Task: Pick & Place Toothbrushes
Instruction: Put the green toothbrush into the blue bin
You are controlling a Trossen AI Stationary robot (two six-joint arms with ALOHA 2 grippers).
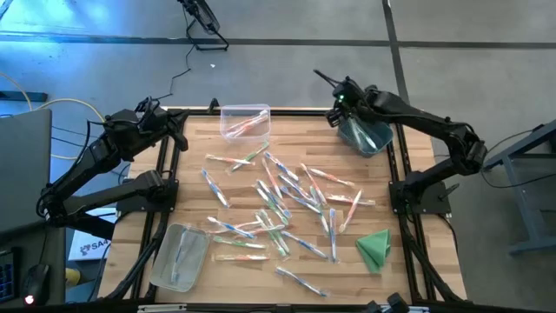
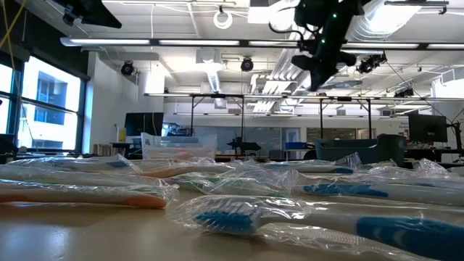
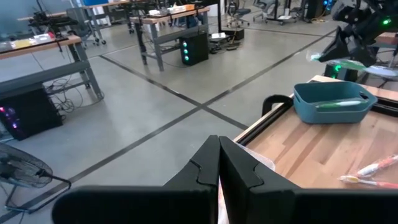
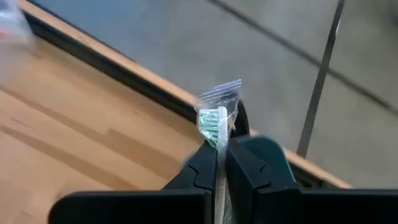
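Toothbrushes are what I handle, and one green-bristled toothbrush in a clear plastic wrapper (image 4: pixel 219 121) sits pinched between the two dark fingers of my right gripper (image 4: pixel 221 163), its bristled head and the wrapper's crimped end sticking out past my fingertips. I hold it raised above the far right corner of the wooden slatted table (image 1: pixel 195 196), over the teal plastic bin (image 1: pixel 365 135); in the left wrist view that bin already has a green-accented brush lying inside. My left gripper (image 3: pixel 219 158) has its fingers pressed together with nothing between them, and waits at the far left edge of the table, near the clear plastic bin (image 1: pixel 245 122) that holds a few pink-orange brushes. Across the middle of the table lies the scattered pile of wrapped toothbrushes (image 1: pixel 282 204), well apart from both grippers. Another clear tray (image 1: pixel 179 256) sits at the near left, and a folded green cloth (image 1: pixel 374 248) at the near right.
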